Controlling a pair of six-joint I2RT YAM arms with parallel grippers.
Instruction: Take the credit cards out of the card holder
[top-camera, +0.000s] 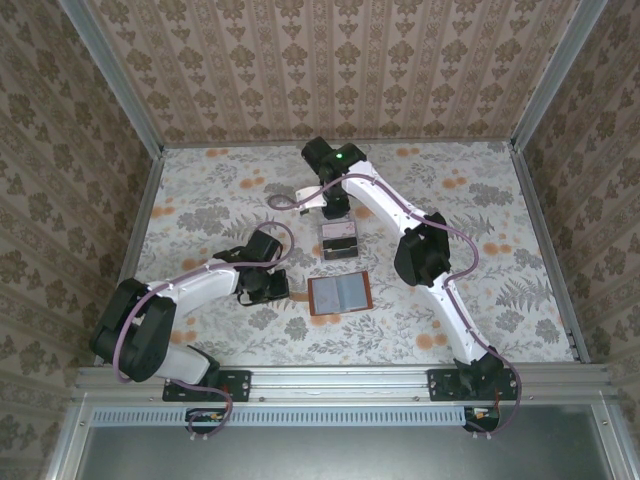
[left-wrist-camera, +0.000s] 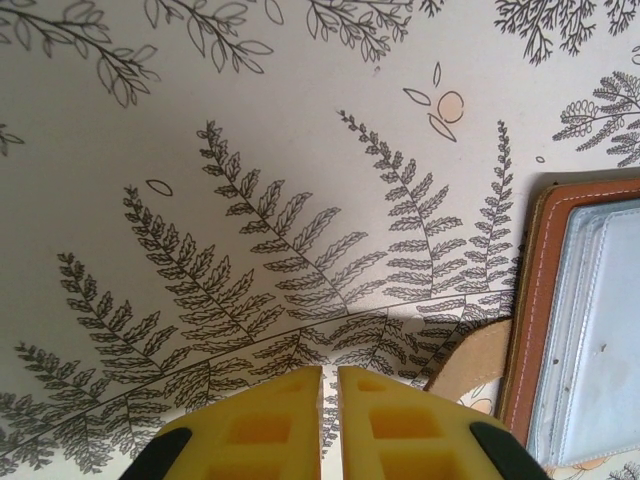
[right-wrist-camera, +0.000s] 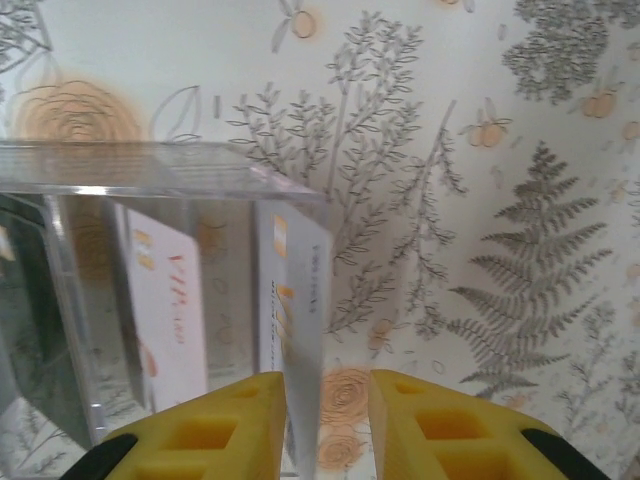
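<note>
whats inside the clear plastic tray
Seen through the clear plastic tray: at least two credit cards on edge, one pale with reddish print, one against its right wall. A dark shape at the left is unclear; the floor and any cards behind are covered.

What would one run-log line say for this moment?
left gripper: shut, beside card holder | right gripper: open, at clear tray | credit cards: in clear tray

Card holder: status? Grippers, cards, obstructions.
Left gripper shut, empty, beside open card holder. Right gripper open over credit card standing in clear tray. Nothing blocking.
</note>
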